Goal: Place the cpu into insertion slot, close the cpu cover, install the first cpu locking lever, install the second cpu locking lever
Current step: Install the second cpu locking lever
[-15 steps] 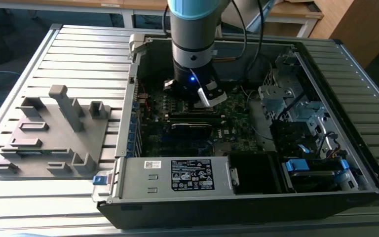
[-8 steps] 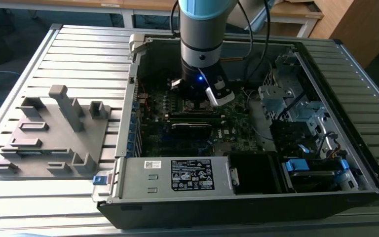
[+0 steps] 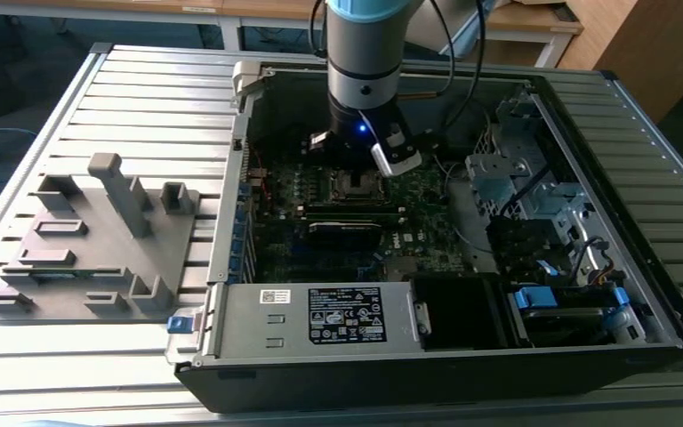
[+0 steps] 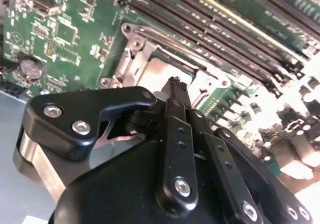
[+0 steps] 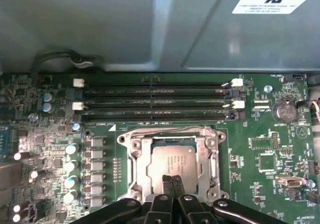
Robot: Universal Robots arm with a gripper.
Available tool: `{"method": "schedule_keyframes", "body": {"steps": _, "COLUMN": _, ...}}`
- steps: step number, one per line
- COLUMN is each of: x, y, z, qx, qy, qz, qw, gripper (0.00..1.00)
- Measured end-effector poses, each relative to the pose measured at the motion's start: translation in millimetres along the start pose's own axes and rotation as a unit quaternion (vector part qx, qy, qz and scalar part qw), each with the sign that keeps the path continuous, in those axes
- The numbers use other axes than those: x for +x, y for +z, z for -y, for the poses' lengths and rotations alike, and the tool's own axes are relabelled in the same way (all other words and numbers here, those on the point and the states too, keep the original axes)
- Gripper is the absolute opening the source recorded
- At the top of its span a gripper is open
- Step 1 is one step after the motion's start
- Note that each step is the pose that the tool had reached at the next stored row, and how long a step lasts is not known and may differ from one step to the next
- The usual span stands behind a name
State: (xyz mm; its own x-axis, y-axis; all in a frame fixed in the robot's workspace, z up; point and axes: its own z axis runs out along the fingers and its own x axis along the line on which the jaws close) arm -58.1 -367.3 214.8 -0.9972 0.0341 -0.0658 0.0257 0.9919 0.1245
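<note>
The cpu (image 5: pixel 172 160) lies flat in the insertion slot (image 3: pixel 354 184), its silver-grey top showing through the window of the cpu cover (image 5: pixel 136 156). The cover lies down flat over the chip. A thin wire lever (image 5: pixel 170 130) runs along the socket's edge nearest the memory slots. My gripper (image 5: pixel 172 180) is shut with nothing between its black fingertips, and hovers just over the chip's edge. In the second wrist view the gripper (image 4: pixel 175 82) points down at the cpu (image 4: pixel 152 71) inside the cover (image 4: pixel 131 48). In the exterior view the arm (image 3: pixel 359 80) stands upright over the socket.
Long black memory slots (image 5: pixel 155 101) run beside the socket, with a coin battery (image 5: pixel 285 111) near them. The open computer case holds a power supply box (image 3: pixel 317 316) and a drive cage (image 3: pixel 519 178). A grey fixture (image 3: pixel 92 240) stands on the table at the exterior view's left.
</note>
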Motion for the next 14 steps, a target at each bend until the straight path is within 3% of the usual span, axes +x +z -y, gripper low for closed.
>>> {"method": "schedule_keyframes", "body": {"steps": 14, "x": -1.3, "y": -4.2, "z": -2.5, "qx": 0.0005, "qy": 0.0, "qz": -0.0002, "qw": 1.0, "gripper": 0.1}}
